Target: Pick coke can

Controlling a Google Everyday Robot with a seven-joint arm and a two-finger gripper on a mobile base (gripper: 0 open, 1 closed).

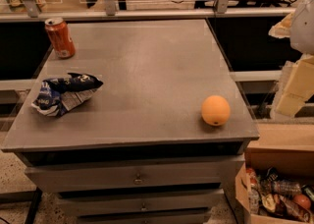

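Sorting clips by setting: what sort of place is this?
Likely an office snack area: grey drawer cabinet bearing coke can, chip bag, orange; box of snacks beside it. Gripper at right edge.

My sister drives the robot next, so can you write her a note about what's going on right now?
Gripper: at the right edge of the view, beyond the table's right side, not touching anything on it.
Coke can: upright at the table's far left corner.
Also on top: snack bag near the left edge, orange near the front right.
Done: nothing yet, the can is not grasped.
Left: reach across to the can, grip it, lift it.
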